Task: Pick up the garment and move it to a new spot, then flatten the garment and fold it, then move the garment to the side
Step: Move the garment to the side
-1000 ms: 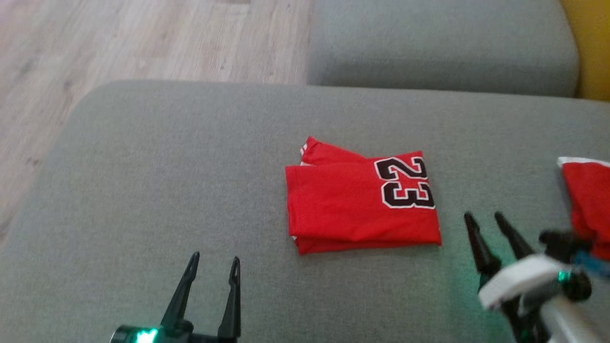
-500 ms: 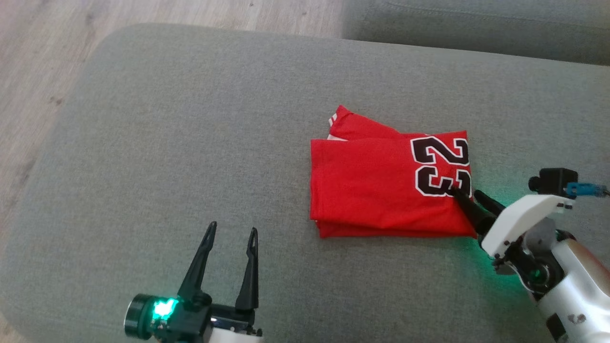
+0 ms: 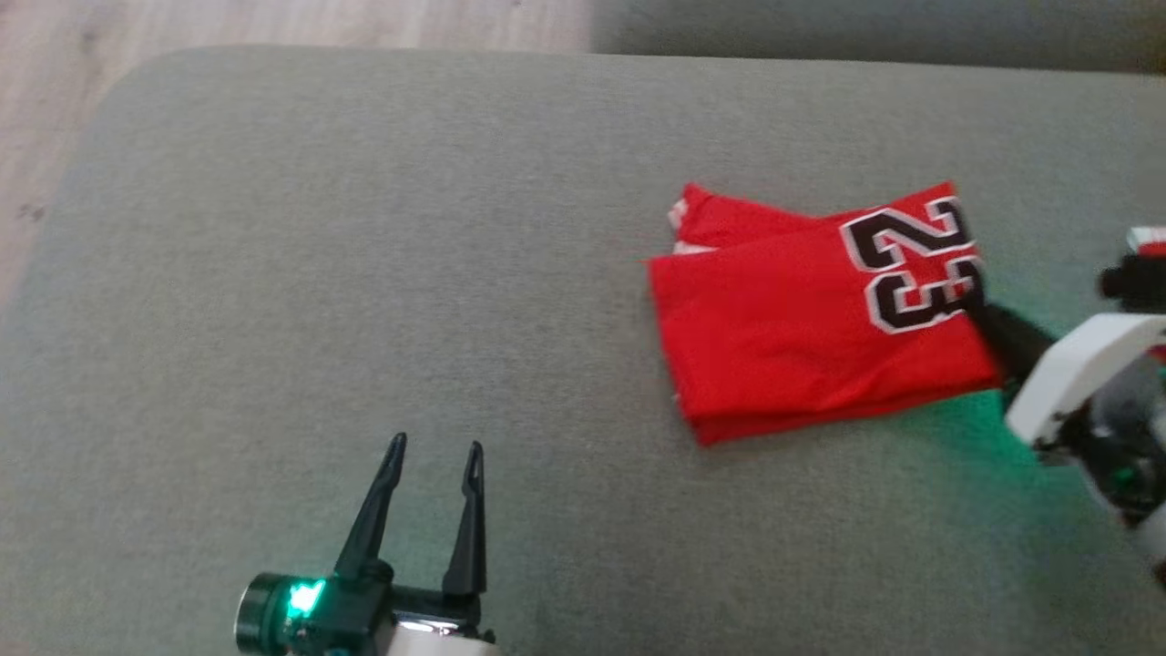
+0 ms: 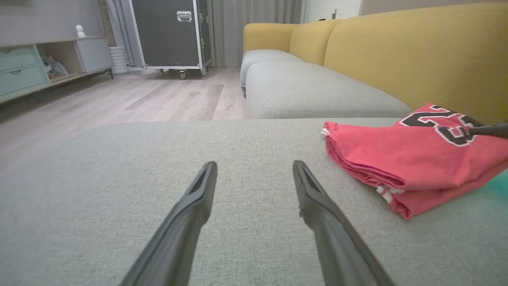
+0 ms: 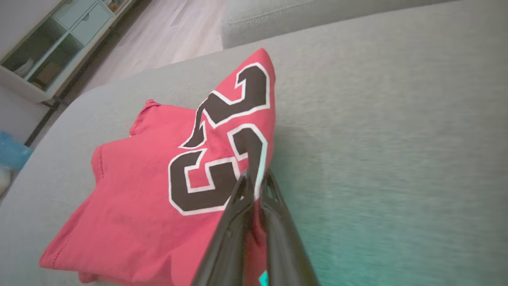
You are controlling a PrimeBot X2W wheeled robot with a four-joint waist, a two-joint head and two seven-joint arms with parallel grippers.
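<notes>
Though folded into a rectangle, lies as a red jersey (image 3: 792,337) on the right part of the grey cushion (image 3: 364,273), 23 (image 3: 911,269) up. Pinched at its right edge, beside the 23, by the right gripper (image 5: 256,177), jaws closed on the cloth. Well apart to the left, over bare cushion: left gripper (image 3: 435,444), fingers spread, holding nothing.

A broad grey upholstered seat (image 3: 273,273) spreads across the head view, with pale wooden floor (image 3: 273,23) beyond it at 11 o'clock. In the left wrist view a second grey seat cushion (image 4: 317,95) lies at 1 o'clock, backed by a mustard-yellow sofa back (image 4: 416,59) running toward 3 o'clock. At 11 o'clock a black flight case (image 4: 166,31) stands on castors, with grey curtains (image 4: 254,12) at 12 o'clock behind it. At 9 o'clock stands a low sideboard (image 4: 24,67) with pale green drawers. Soft, even light fills the room.
</notes>
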